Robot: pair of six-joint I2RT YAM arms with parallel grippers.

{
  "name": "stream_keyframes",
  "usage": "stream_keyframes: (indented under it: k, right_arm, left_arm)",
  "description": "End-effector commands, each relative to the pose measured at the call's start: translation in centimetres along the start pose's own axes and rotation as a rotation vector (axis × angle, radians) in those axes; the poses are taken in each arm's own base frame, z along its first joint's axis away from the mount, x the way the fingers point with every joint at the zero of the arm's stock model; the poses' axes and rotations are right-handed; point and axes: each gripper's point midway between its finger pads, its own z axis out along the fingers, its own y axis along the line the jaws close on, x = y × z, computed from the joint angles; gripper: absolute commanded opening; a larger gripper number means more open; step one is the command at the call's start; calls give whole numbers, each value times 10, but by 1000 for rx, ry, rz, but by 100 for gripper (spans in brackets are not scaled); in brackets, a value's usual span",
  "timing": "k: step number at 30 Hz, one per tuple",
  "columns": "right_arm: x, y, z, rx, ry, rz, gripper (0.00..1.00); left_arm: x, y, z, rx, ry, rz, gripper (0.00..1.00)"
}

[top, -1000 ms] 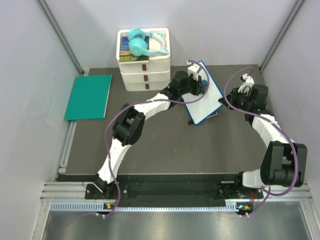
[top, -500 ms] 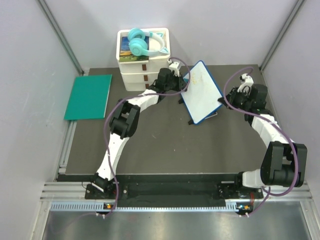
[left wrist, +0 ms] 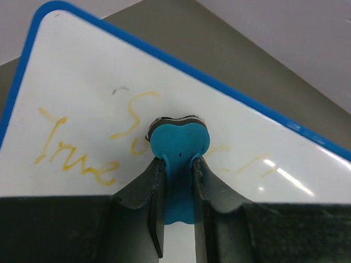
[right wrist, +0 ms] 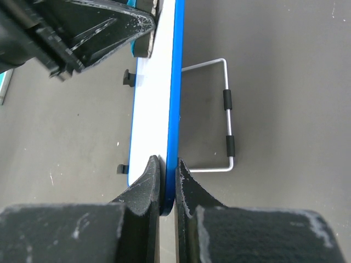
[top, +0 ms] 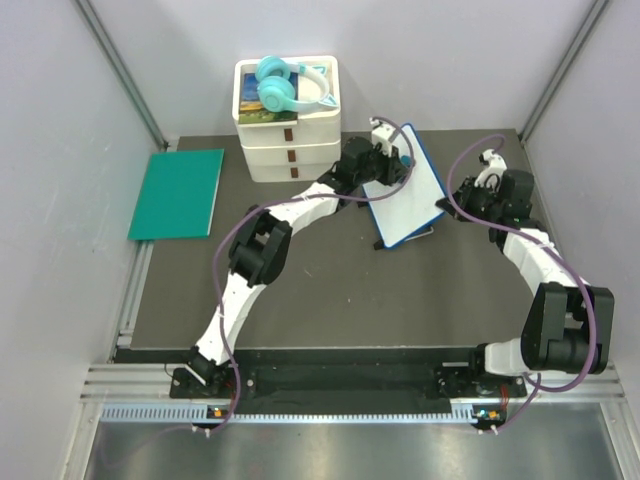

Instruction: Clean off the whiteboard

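The whiteboard (top: 412, 205), white with a thin blue frame, stands tilted on its stand at the back right of the table. Yellow-orange scribbles (left wrist: 71, 150) show on it in the left wrist view. My left gripper (left wrist: 177, 164) is shut on a blue eraser (left wrist: 179, 143) and presses its dark pad against the board face, near the upper part of the board (top: 392, 160). My right gripper (right wrist: 167, 178) is shut on the board's blue edge (right wrist: 176, 82) at its right side (top: 470, 197). The wire stand (right wrist: 227, 120) shows behind the board.
A stack of white drawers (top: 288, 130) with teal headphones (top: 285, 85) on top stands at the back, just left of the board. A green flat mat (top: 178, 192) lies at the far left. Grey walls close in both sides.
My left gripper with the eraser swung left off the board towards the drawers, then came back right onto the board's upper part. The right gripper and the board stayed put.
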Motion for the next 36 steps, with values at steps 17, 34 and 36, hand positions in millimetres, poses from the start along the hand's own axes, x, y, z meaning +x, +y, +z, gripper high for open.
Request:
stream_keyframes:
  k: [17, 34, 36]
  right_arm:
    - [106, 65, -34, -38, 358, -2, 0]
    - [115, 73, -59, -25, 431, 26, 0]
    - [114, 71, -58, -21, 433, 22, 0]
  left_arm:
    - [-29, -46, -31, 24, 23, 89, 0]
    - [-29, -9, -36, -85, -12, 48, 0]
    - [-22, -2, -31, -73, -12, 28, 0]
